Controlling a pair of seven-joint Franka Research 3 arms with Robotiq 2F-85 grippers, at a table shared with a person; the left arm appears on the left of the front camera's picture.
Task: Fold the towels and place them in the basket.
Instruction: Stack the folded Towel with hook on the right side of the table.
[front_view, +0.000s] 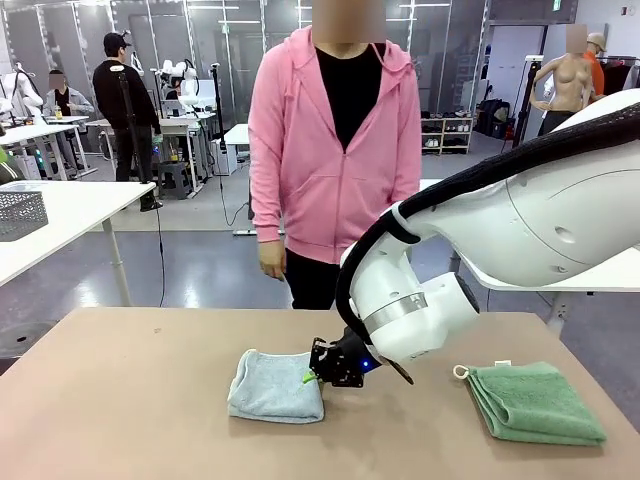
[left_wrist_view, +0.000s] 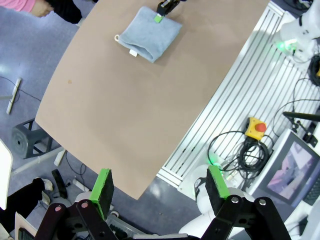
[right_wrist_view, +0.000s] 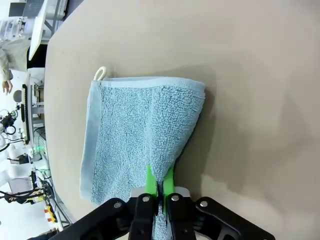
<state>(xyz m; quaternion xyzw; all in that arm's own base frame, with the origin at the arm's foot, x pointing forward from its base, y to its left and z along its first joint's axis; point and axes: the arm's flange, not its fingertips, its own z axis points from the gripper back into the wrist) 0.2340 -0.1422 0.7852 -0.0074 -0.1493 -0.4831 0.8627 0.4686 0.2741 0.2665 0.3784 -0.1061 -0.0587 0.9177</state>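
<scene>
The right gripper (front_view: 312, 376) is covering the far right edge of the blue-grey towel (front_view: 275, 386) in the front view, so the pinched cloth is lying out of sight behind its black body. In the right wrist view the bottom edge is cutting off the towel's lower end just below the green pads (right_wrist_view: 150, 181), and the fold between them can be seen. In the left wrist view the top edge is cropping the right gripper just beyond the towel, and the bottom edge is cutting off the base of the left gripper (left_wrist_view: 160, 186). The towel's small tag is too small to read.
</scene>
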